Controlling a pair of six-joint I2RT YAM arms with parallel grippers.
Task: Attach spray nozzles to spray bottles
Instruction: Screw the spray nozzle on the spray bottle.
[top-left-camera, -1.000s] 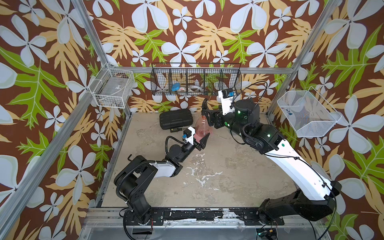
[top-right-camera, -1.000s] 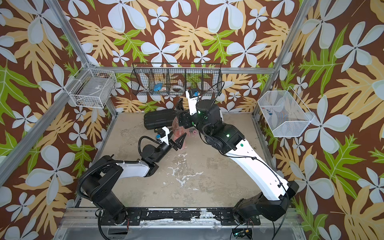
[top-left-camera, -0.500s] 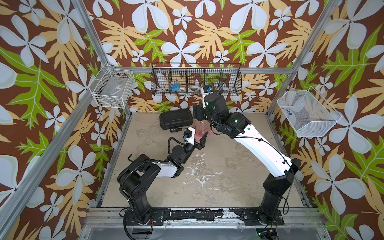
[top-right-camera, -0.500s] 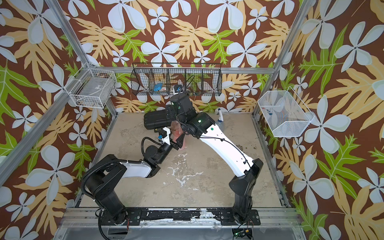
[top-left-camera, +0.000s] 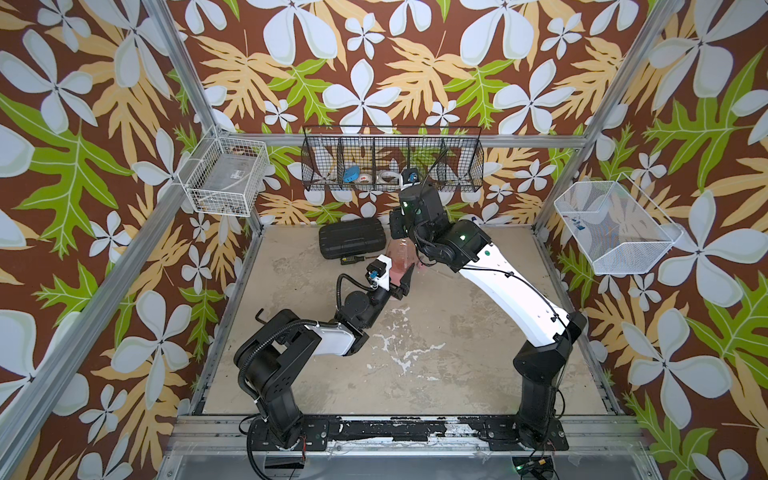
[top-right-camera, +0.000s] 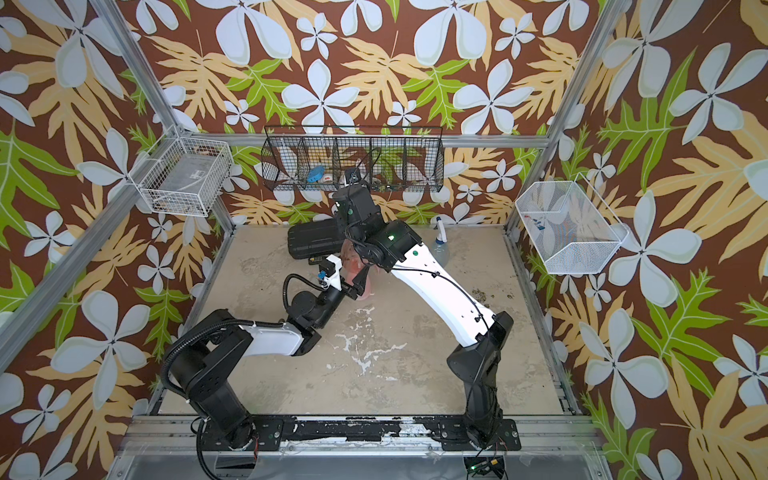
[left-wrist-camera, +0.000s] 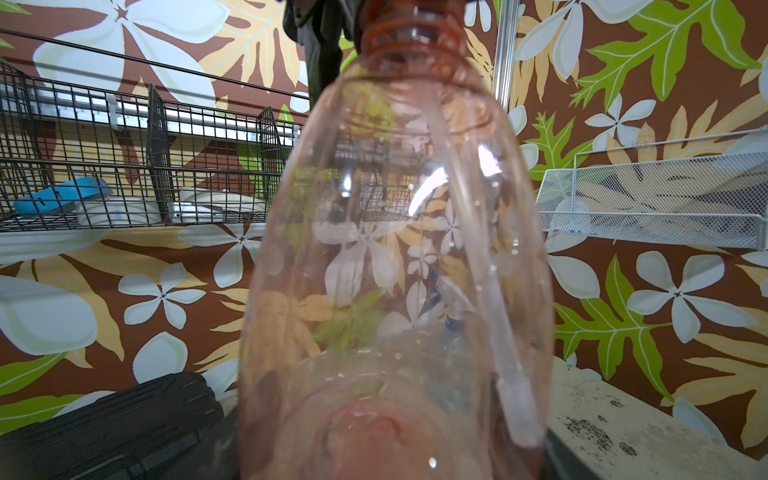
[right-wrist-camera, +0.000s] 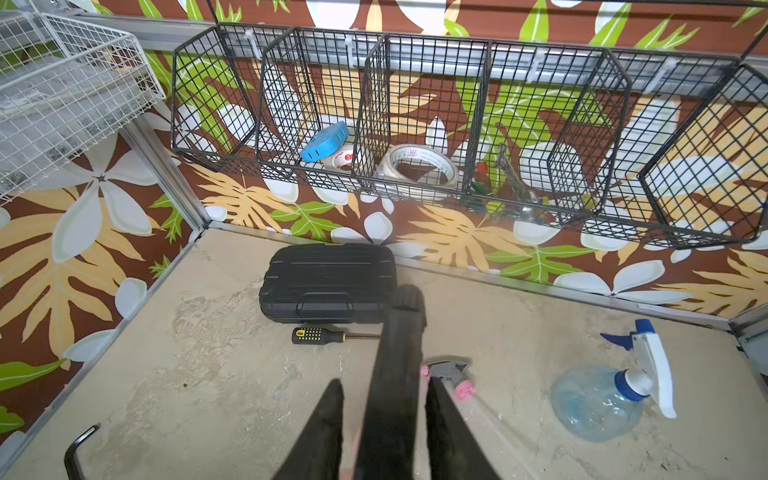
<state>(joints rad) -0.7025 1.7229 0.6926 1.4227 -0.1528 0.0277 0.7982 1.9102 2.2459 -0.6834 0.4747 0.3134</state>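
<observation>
Left gripper (top-left-camera: 402, 281) clamps the lower body of the translucent orange-red plastic spray bottle (left-wrist-camera: 395, 249), neck up, just right of the flat black ribbed case (right-wrist-camera: 328, 282). The all-black trigger nozzle (right-wrist-camera: 405, 316) sits over the neck, threads exposed, with its thin dip tube (left-wrist-camera: 478, 270) inside. Right gripper (right-wrist-camera: 383, 380) stands above, fingers close on either side of the nozzle; whether they pinch it cannot be told. The bottle's long axis runs from left gripper up to right. The right arm is nearer the nozzle, so tightening likely falls to it. Farther right of the case are a loose grey-and-pink nozzle (right-wrist-camera: 451, 374) and a capped clear bluish bottle (right-wrist-camera: 594, 401).
</observation>
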